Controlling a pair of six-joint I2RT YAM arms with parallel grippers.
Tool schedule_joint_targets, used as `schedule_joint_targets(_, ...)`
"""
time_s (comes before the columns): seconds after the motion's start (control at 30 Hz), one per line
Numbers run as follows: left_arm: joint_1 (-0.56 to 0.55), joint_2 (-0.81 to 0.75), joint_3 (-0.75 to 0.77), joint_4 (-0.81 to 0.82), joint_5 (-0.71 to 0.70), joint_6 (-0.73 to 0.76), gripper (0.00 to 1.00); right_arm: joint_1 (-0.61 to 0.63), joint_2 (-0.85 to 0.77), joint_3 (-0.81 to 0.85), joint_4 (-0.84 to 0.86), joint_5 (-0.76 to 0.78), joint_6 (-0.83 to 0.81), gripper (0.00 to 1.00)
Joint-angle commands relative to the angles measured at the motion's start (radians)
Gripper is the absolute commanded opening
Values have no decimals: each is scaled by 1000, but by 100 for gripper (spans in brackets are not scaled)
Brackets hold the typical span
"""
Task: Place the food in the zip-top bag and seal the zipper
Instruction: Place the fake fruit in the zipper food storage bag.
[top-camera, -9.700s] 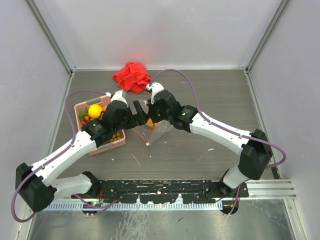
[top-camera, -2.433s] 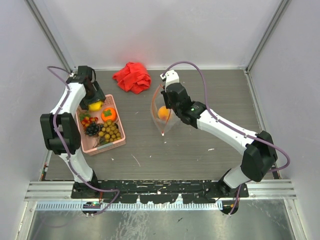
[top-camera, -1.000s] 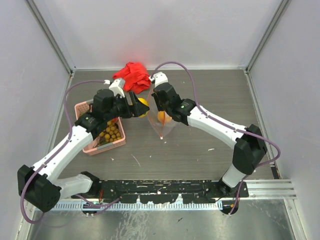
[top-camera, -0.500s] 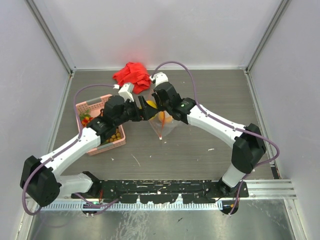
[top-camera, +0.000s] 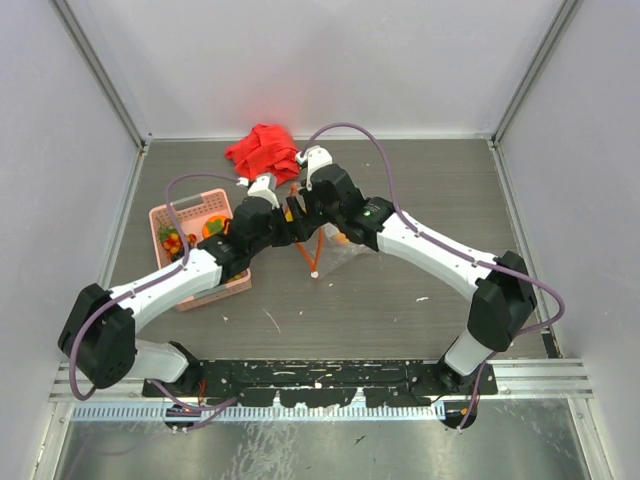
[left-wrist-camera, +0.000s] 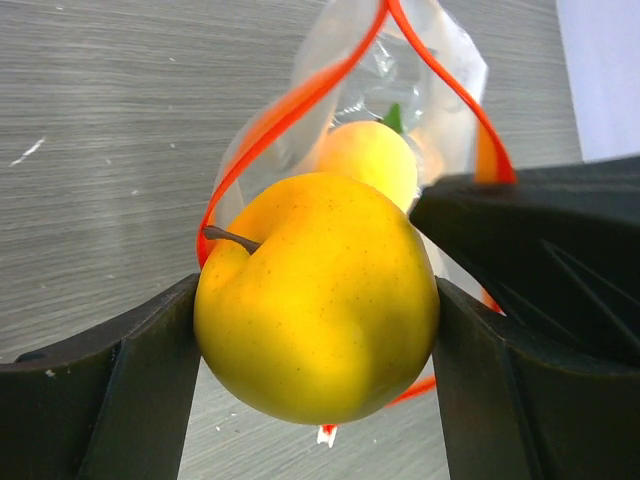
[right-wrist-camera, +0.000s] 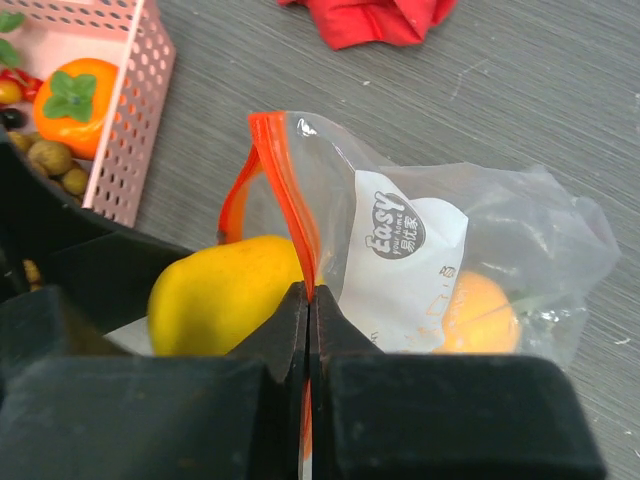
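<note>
Left gripper (left-wrist-camera: 320, 340): clamped on the yellow fruit (left-wrist-camera: 315, 300), one black finger pressed to each side. Holds it right at the open mouth of the zip-top bag (left-wrist-camera: 440, 60), short brown stem pointing left in the wrist view.

Right gripper (right-wrist-camera: 308, 305): jaws flat together, pinching the zipper (right-wrist-camera: 285, 190) at one side of the mouth and holding that edge raised. Sits just beside the yellow fruit, with only the orange-red strip between them.

Inside the bag, low against the far wall: the orange (right-wrist-camera: 480, 315), showing through the film. From above, both wrists crowded over the mouth, hiding most of the yellow fruit and the opening.

Left of the bag: pink basket (right-wrist-camera: 130, 130), near but not touching. Holds a leaf-topped orange fruit (right-wrist-camera: 85, 90), olive-brown grapes (right-wrist-camera: 50, 158) and small berries (top-camera: 170, 241). Further back, well apart from the bag: red cloth (top-camera: 265, 152), crumpled in a heap.

Bag: clear, wrinkly film with a white label (right-wrist-camera: 405, 235) printed "Easy". Zipper: thin, bowed into a loop around the opening. Yellow fruit: smooth, glossy, finely speckled, rounded. Basket: rigid plastic, walls pierced with a grid of small holes. Table (top-camera: 420, 290): grey-brown wood grain with a few white scuffs.
</note>
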Motion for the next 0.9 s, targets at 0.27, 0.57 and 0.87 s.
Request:
schedule_joint_targets(0.27,-23,-4,44,15,-170,-37,54,4,-81,18,68,-104,36,0)
schedule_joint_targets(0.57,-85,48,96,-85,-330,-73,61,4,-100,9,92,-169,70,0)
schedule_joint_targets(0.87,-136,28,105,-76,-327,-85,73,3,-110,-9,106,-171,92,0)
